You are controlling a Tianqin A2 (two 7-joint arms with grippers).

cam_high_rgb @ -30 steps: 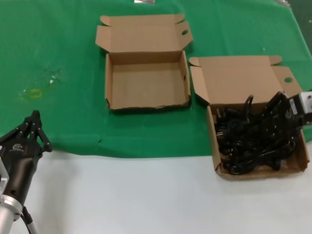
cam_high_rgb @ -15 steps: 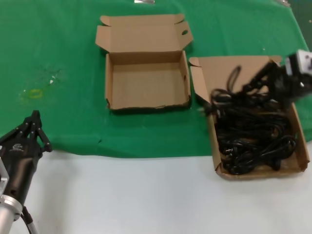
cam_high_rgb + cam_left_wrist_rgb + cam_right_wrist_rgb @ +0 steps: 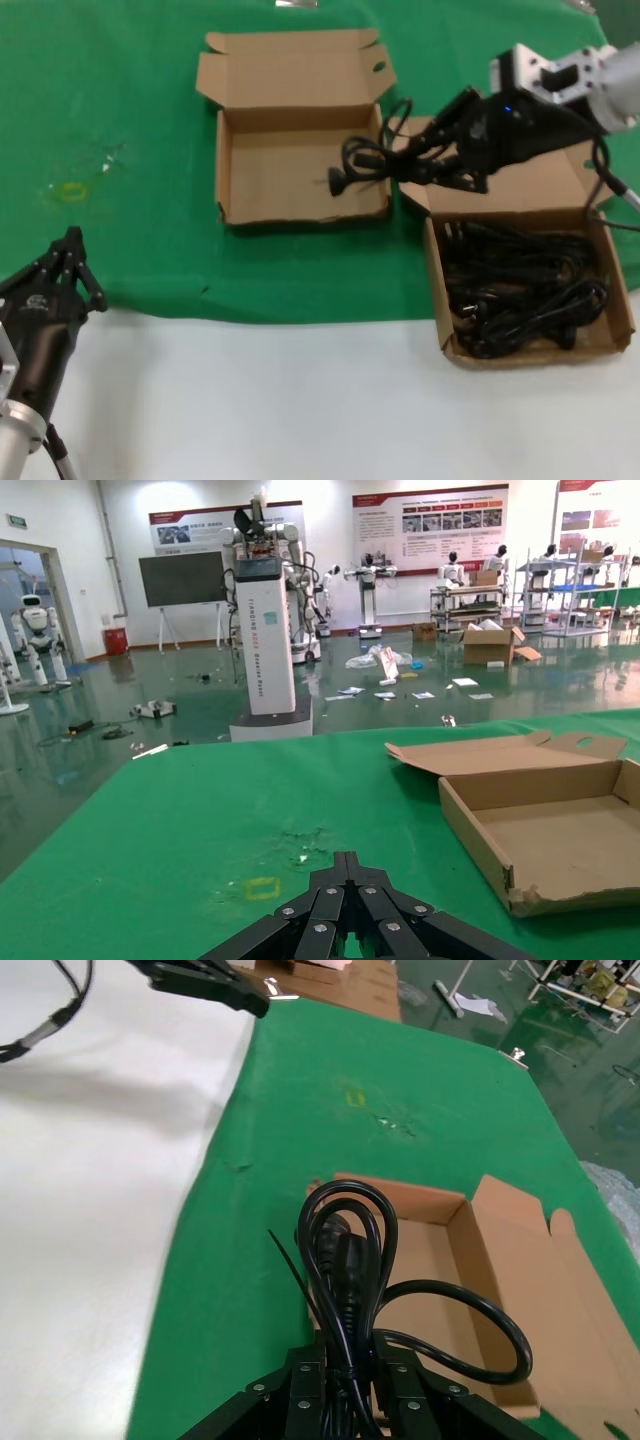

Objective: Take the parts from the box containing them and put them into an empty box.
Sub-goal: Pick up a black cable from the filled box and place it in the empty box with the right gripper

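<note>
Your right tool (image 3: pixel 408 165), closed on one cord (image 3: pixel 362 160), holds it over the empty box (image 3: pixel 300 212) at upper centre, so it can drop inside. Other cords (image 3: pixel 520 290) lie in the right box (image 3: pixel 625 300). Left tool (image 3: pixel 68 262) waits lower left, nearly closed, holding nothing

Both grippers, left gripper (image 3: pixel 70 262) and right gripper (image 3: pixel 420 160), are black with linked, screw-studded fingers; silver-grey wrists, black cables.

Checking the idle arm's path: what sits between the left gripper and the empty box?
Head view: only bare green cloth lies between the left gripper and the empty box. The right gripper carries a power cord over that box's right side.
</note>
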